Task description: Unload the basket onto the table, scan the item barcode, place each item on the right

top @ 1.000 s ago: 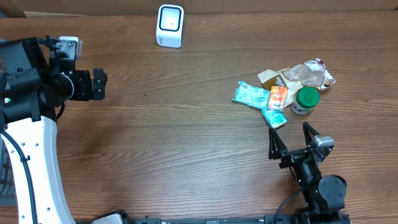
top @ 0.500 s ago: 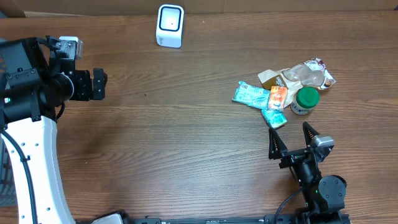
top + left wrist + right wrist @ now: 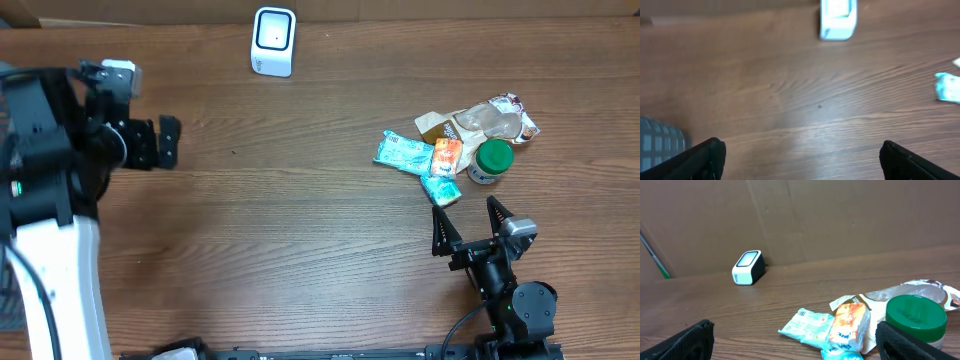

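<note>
Left gripper (image 3: 801,156) and right gripper (image 3: 465,212) gape wide, empty. Orange snack packet (image 3: 447,157) lies between teal wrappers (image 3: 404,151), near green-lidded jar (image 3: 492,160).

A brown wooden table (image 3: 300,220) is here. A cardboard wall (image 3: 840,215) stands along the table's far edge. A thin stick with a green end (image 3: 660,267) leans at the table's far edge too.

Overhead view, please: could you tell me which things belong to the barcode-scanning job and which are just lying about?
For the job: white scanner; green-lidded jar, orange packet, teal packets, clear bag, any of which may be the item; left claw and right claw, both open.
Lying about: cardboard wall; green rod beside it.
</note>
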Controlling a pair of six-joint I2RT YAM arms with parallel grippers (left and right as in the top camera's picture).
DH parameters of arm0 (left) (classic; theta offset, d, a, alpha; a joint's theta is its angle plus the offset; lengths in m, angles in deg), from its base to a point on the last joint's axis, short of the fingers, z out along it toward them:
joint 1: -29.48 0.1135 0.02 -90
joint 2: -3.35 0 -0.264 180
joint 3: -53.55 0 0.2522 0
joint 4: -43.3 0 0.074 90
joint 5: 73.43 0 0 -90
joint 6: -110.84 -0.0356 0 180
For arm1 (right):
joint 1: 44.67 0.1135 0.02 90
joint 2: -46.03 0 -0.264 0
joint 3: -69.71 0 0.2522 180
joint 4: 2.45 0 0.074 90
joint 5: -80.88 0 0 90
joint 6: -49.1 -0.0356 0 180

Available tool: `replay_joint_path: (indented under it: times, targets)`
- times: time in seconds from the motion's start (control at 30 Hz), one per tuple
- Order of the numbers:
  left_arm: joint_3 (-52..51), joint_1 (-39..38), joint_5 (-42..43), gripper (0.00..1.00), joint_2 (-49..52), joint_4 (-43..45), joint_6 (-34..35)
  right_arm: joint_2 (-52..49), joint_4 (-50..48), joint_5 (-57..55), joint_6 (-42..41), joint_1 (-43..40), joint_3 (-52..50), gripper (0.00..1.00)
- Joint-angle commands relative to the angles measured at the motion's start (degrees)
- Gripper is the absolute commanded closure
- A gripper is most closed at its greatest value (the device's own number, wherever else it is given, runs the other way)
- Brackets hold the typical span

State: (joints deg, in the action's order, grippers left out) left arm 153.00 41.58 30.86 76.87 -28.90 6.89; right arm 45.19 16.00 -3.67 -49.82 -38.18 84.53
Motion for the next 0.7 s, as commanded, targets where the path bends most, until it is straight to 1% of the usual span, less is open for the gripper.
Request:
replay_joint_path:
  times: [0.0,0.2,0.3,0.37,0.43,0.47,0.5,0.67]
  targets:
    - [-4.17,-1.97,-0.11,0.0,-9.01,-0.02,-1.29,0.68,-0.28,-0.68,0.2,0.26,-0.59,0.0]
    - [-17.49,-2.01,-0.39,0.0,-23.43,-0.13,-1.38,0.68,-0.28,-0.68,0.2,0.26,-0.59,0.0]
    - [-23.26,-2.01,-7.76,0.0,-30.69,1.57,-0.85,0.68,-0.28,-0.68,0.2,0.26,-0.59,0.0]
    - [-27.52,-2.05,-8.37,0.0,-35.39,4.55,-1.14,0.68,-0.28,-0.68,0.2,0.26,-0.59,0.0]
    - [-33.66,-2.05,-7.8,0.0,-40.7,10.54,-1.31,0.68,-0.28,-0.68,0.2,0.26,-0.59,0.0]
    - [-40.06,-2.08,-6.93,0.0,-45.59,17.51,-1.27,0.68,-0.28,-0.68,0.2,0.26,-0.59,0.0]
    - [-44.02,-2.23,-6.49,0.0,-48.43,21.97,-1.11,0.68,-0.28,-0.68,0.2,0.26,-0.59,0.0]
    - [-60.92,-4.28,-5.88,0.0,-59.1,41.55,-0.66,0.68,-0.28,-0.68,0.2,0.26,-0.59,0.0]
